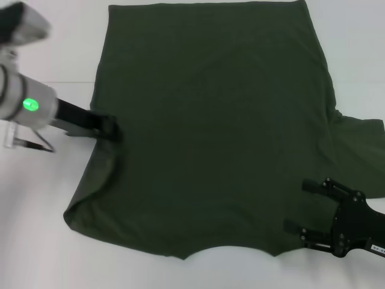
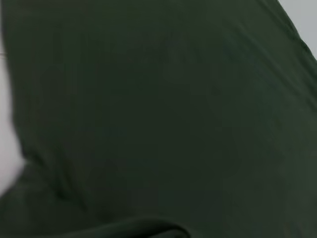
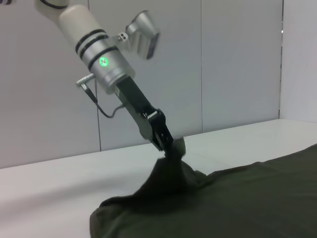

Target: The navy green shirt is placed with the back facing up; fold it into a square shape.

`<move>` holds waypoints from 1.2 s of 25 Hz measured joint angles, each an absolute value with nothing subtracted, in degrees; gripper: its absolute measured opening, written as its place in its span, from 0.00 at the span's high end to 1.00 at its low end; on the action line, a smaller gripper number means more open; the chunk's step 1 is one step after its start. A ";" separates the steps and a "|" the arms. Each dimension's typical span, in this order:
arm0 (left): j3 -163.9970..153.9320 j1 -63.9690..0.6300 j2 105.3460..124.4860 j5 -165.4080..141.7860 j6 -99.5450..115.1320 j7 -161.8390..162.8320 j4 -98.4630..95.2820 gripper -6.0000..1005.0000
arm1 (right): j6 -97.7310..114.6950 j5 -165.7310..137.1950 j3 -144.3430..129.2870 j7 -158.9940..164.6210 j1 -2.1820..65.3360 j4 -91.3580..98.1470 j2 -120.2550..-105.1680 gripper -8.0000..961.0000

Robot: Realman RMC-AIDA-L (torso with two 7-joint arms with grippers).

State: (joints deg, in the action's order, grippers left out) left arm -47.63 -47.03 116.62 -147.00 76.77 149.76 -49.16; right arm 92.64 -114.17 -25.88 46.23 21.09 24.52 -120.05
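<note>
The navy green shirt lies spread on the white table, plain side up, its neckline toward me and one sleeve sticking out on the right. My left gripper is shut on the shirt's left edge. In the right wrist view that gripper holds the cloth pulled up into a small peak above the table. The left wrist view is filled with dark cloth. My right gripper hovers open over the shirt's near right corner, with nothing between its fingers.
White table surrounds the shirt, with bare room on the left and along the near edge. A grey panelled wall stands behind the table in the right wrist view.
</note>
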 joint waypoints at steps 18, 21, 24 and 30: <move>-49.74 -44.76 119.92 -146.56 69.73 149.41 -45.12 0.96 | 92.45 -114.17 -25.85 46.23 21.31 24.43 -120.05 0.01; -49.62 -44.44 120.06 -145.55 69.66 149.33 -45.03 0.93 | 92.45 -114.17 -25.72 46.23 21.39 24.43 -120.05 0.01; -49.62 -44.19 120.25 -143.43 69.62 148.90 -43.96 0.88 | 92.45 -114.17 -25.66 46.23 21.46 24.43 -120.05 0.01; -49.66 -43.15 120.66 -137.62 69.00 145.44 -42.36 0.77 | 92.45 -114.17 -25.61 46.23 21.52 24.43 -120.05 0.02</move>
State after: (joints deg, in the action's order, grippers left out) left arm -49.66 -43.15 120.66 -137.62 69.00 145.44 -42.36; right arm 92.45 -114.17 -25.61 46.23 21.52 24.43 -120.05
